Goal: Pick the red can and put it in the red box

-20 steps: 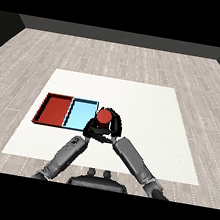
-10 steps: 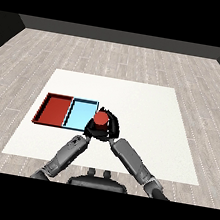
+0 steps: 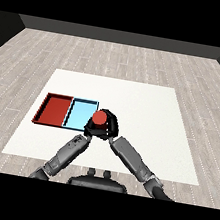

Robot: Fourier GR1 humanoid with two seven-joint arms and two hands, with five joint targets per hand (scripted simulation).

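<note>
You were mid-carry: your right hand (image 3: 108, 125) curled round the small red cylindrical can (image 3: 99, 117), held at the light blue tray's (image 3: 79, 115) right edge. Next, carry it left over the shallow red tray (image 3: 56, 109).

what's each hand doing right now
Right hand: curled round the red can.
Left hand: beside the can, fingers cannot be told.
</note>
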